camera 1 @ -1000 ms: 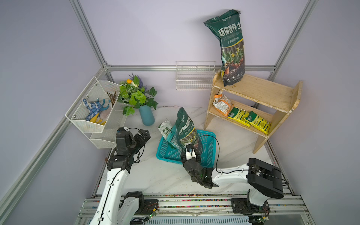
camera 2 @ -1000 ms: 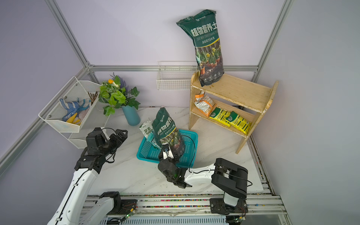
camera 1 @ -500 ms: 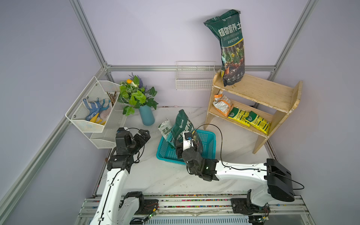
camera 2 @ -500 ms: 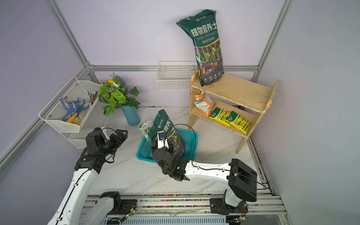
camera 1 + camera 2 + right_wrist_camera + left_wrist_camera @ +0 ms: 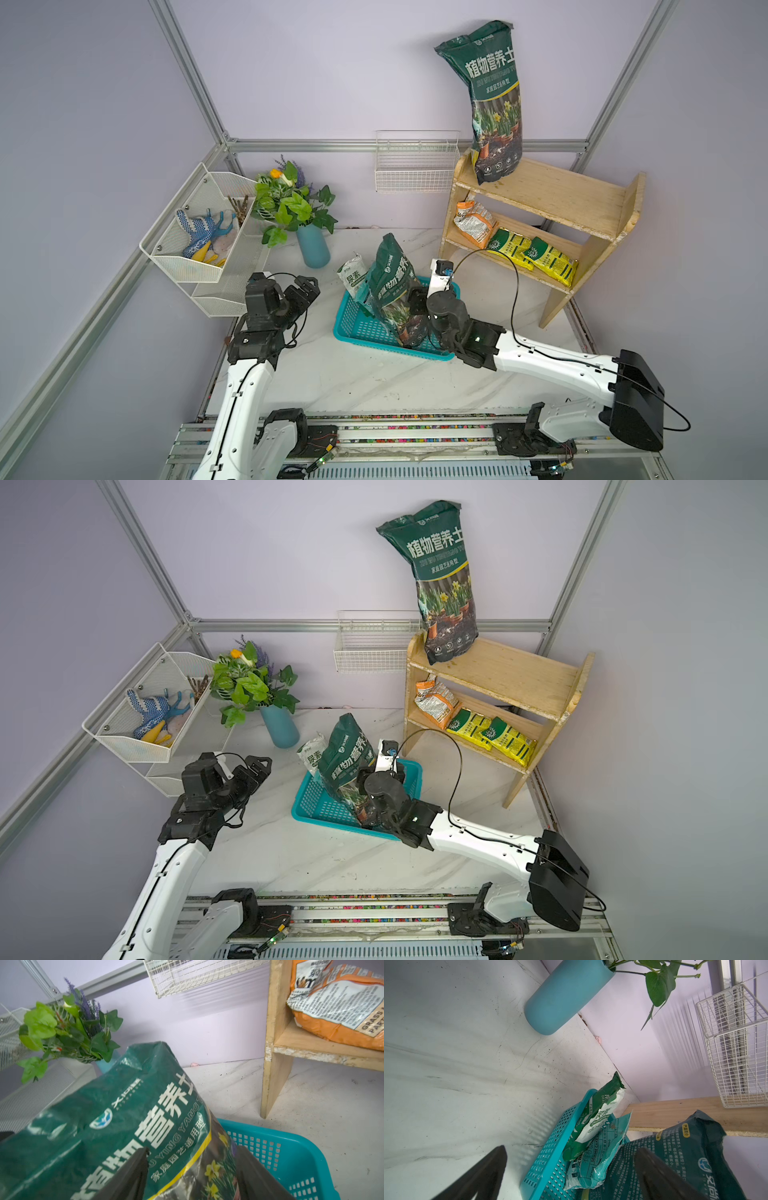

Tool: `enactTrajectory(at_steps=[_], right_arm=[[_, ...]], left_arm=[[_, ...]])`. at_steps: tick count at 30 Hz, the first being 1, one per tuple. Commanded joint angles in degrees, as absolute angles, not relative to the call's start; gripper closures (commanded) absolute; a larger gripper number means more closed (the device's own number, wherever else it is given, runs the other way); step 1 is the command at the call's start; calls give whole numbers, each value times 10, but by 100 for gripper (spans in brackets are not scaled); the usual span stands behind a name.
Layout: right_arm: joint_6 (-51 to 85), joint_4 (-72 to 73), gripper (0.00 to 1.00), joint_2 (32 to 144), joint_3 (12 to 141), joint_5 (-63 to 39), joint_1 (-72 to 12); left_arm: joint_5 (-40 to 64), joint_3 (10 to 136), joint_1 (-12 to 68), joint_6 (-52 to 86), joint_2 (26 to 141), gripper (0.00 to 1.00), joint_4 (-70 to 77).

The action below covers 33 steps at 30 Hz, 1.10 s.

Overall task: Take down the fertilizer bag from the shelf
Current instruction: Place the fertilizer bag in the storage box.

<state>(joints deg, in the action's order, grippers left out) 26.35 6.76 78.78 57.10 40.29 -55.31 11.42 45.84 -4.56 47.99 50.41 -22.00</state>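
Already down earlier: dark green soil bag [image 5: 392, 286], now leaning in teal basket [image 5: 357, 322]. Left gripper [image 5: 308, 286]: spread, idle. Right gripper [image 5: 192, 1150]: astride bag, loose. Step: moving right gripper up along bag; next, close on it. Shelf [image 5: 561, 195], far right: twin bag [image 5: 494, 104] atop.

Shelf [image 5: 552, 195]: table's [image 5: 353, 382] back right.
Top tier: tall bag [image 5: 494, 104] at the left end, against the wall.
Lower tier: three packets [image 5: 509, 247] in a row.
Basket [image 5: 361, 326]: mid-table, left of the shelf.
In basket: fertilizer bag [image 5: 392, 291], small packets [image 5: 353, 276] behind it.
Vase [image 5: 312, 247]: behind the basket, leftward.
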Motion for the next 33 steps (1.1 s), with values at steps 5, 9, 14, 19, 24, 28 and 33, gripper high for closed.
enactTrajectory(at_steps=[5,9,14,19,24,28,33], right_arm=[[265,2,29,888,662,361,-539],[271,-9,32,977,736,319,-540],[283,-35,33,1045,801,298,-541],[272,-34,33,1033,800,307,-541],[238,-76,28,970,819,358,-541],[197,-123,23,902,864,405,-541],[133,-201,19,861,972,478,-541]], left_arm=[[124,428,-51,480,504,0,-211],[126,428,-53,480,504,0,-211],[128,428,-54,480,504,0,-211],[132,429,-56,481,505,0,-210],[134,428,-57,482,505,0,-210],[135,427,-58,483,505,0,-208],[137,426,-58,483,507,0,-208]])
